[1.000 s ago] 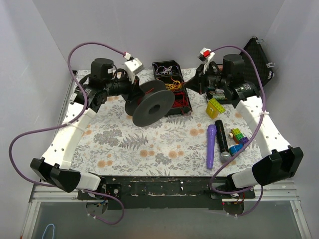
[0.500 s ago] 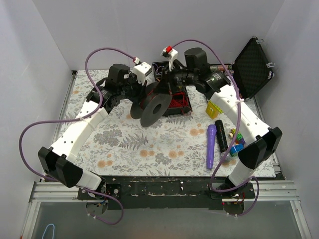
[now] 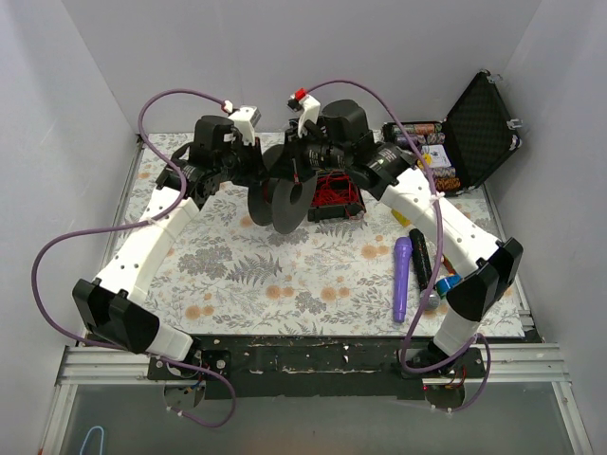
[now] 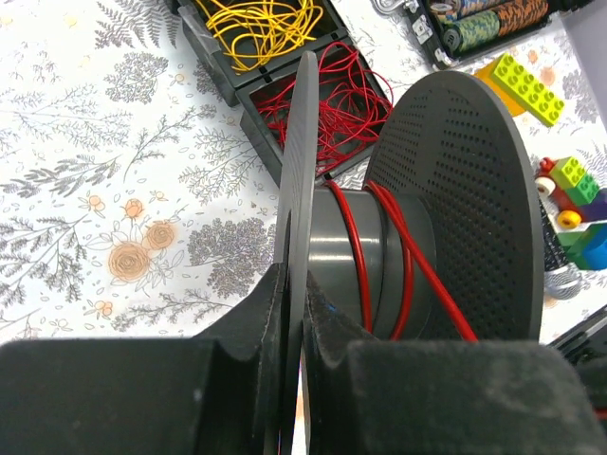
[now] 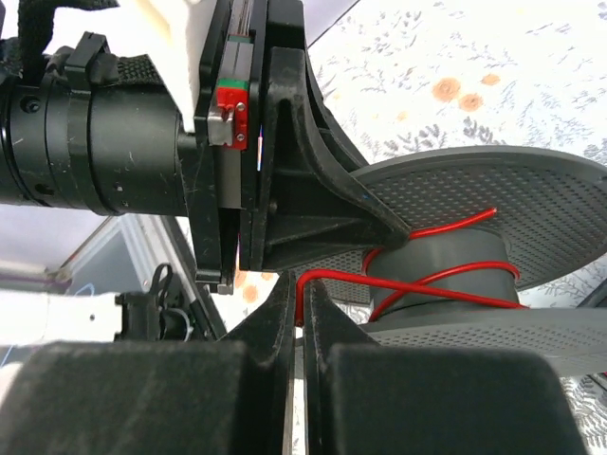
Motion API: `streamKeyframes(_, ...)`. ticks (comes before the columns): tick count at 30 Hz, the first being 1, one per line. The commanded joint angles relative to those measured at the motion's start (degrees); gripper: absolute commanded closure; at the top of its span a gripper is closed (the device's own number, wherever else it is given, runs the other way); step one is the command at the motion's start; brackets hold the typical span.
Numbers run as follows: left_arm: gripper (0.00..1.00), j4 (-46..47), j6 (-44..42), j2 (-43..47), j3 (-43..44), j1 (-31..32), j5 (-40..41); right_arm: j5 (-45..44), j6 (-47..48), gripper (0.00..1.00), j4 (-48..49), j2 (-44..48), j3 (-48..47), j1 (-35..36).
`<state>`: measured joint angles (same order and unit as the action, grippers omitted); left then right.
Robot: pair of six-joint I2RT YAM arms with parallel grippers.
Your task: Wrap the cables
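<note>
Left tool [image 4: 294, 289] clamps the spool flange [image 4: 300, 161]; red cables [image 4: 364, 261] circle the hub [image 4: 332, 261].

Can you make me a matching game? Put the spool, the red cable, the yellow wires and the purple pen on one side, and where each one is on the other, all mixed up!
Things
1. spool
2. red cable
3. yellow wires
4. purple pen

Places
A. lying on the flowery cloth
B. pinched in the right gripper
C. heaped in the box, nowhere else
D. rim clamped in the left gripper

Pairs: 1-D, 2-B, 3-C, 4-A
</note>
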<state>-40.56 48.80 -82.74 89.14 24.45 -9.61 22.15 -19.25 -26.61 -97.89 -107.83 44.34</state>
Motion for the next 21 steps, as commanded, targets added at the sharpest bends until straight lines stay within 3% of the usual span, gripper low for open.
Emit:
streamKeyframes(1,1.00,7.42,8.60,-0.41,4.81,-2.56,0.11,-1.66,-1.49,0.99,0.77,1.21,-1.85,7.16)
streamKeyframes(10,1.00,9.09,10.79,-0.40,5.34,-2.74,1.96,-12.12,-4.75,0.99,-2.74,-1.96,-5.02,12.61)
streamKeyframes(13,1.00,9.79,13.07,-0.23,5.51,-4.40,-0.32,-16.68,-2.04,0.99,-3.36,-1.08,-2.92,14.02)
streamKeyframes(19,1.00,10.67,15.10,-0.32,7.01,-6.69,-4.19,-17.85,5.35,0.98,9.96,7.08,15.60,15.95)
streamKeyframes(21,1.00,10.94,15.28,-0.23,6.92,-6.78,-5.24,-19.68,5.36,0.91,13.94,9.63,21.15,15.87)
